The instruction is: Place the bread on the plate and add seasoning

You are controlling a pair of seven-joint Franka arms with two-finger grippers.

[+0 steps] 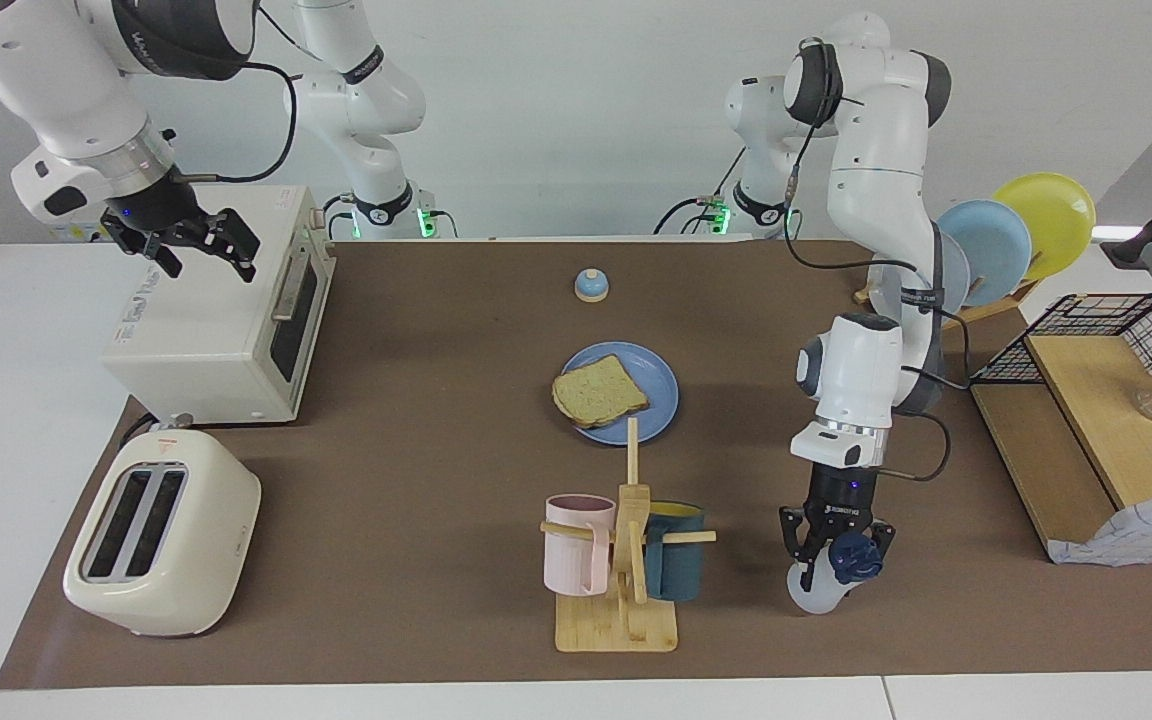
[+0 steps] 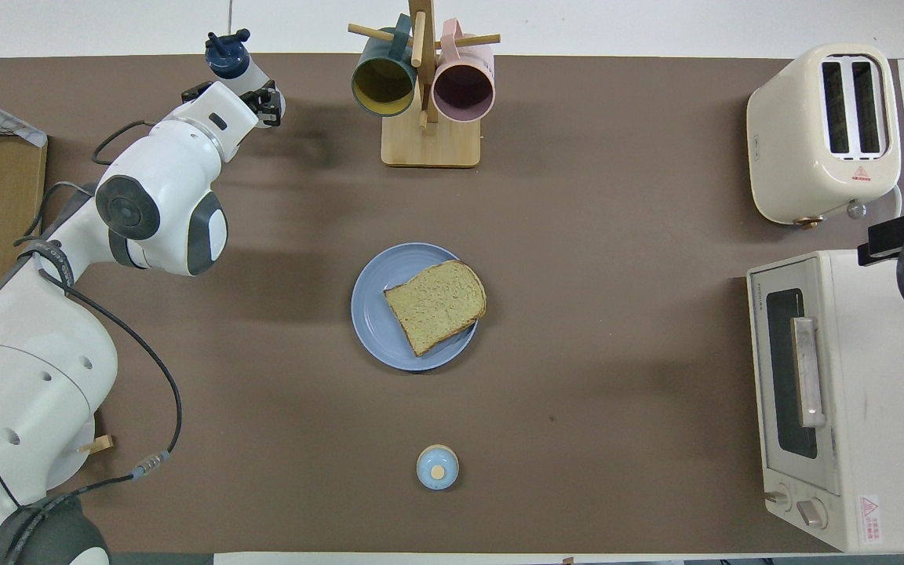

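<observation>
The bread lies flat on the blue plate in the middle of the table, one corner reaching over the rim. The seasoning, a white bottle with a dark blue cap, is tilted low at the table beside the mug rack, toward the left arm's end. My left gripper is tilted well over and is shut on its neck. My right gripper hangs open over the toaster oven, holding nothing, and waits.
A wooden mug rack with a pink and a teal mug stands farther from the robots than the plate. A toaster and a toaster oven fill the right arm's end. A bell sits nearer the robots. A wooden shelf flanks the left arm.
</observation>
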